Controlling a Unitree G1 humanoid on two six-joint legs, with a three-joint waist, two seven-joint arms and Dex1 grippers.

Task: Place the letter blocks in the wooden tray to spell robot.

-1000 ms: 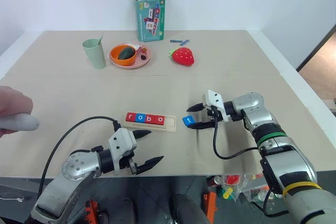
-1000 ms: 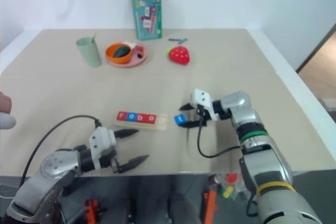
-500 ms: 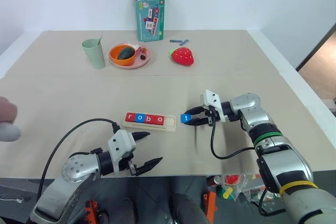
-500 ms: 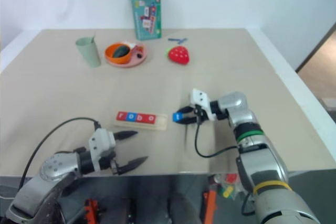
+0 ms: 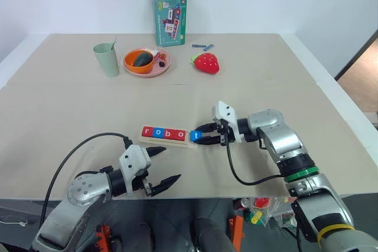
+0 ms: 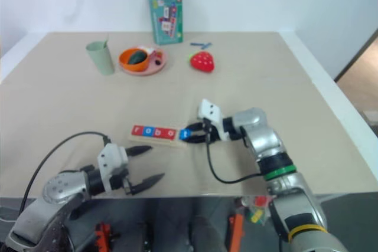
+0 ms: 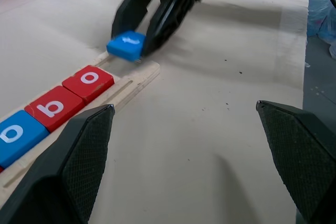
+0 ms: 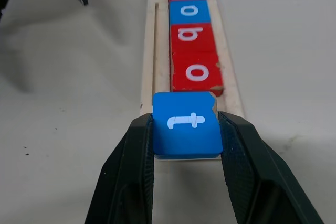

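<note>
- Table (image 5: 71, 116): pale beige top. Along its far side stand an open green printed carton (image 5: 168, 13), a pale green cup (image 5: 106, 59), a round pink plate (image 5: 165, 66) carrying an orange bowl (image 5: 140, 61) with a dark item inside, and a red strawberry toy (image 5: 205, 63). Small blue sticks (image 5: 202, 46) lie near the carton.
- All of these sit well apart from the work area; none stands between either gripper and the tray.
- A black cable (image 5: 77, 157) loops over the near table surface beside the left arm.
- Wooden tray (image 5: 144, 138): long pale strip lying flat near the table's front, middle. A narrow groove runs along its length.
- Letter blocks in the tray (image 8: 190, 38): four flat square tiles in a touching row, reading r, o, b, o; red, blue, red, red, white lowercase letters. The last red tile shows a chipped corner in the right wrist view.
- Blue t block (image 8: 186, 123): square, white letter, held at the tray's unfilled right end, just beside the last red tile. Whether it rests on the wood cannot be told.
- Right gripper (image 5: 202, 135): black fingers (image 8: 131, 166) pinched on opposite edges of the blue t block.
- Left gripper (image 5: 164, 165): fingers spread wide, holding nothing, near the table's front edge, in front of the tray and apart from it.
</note>
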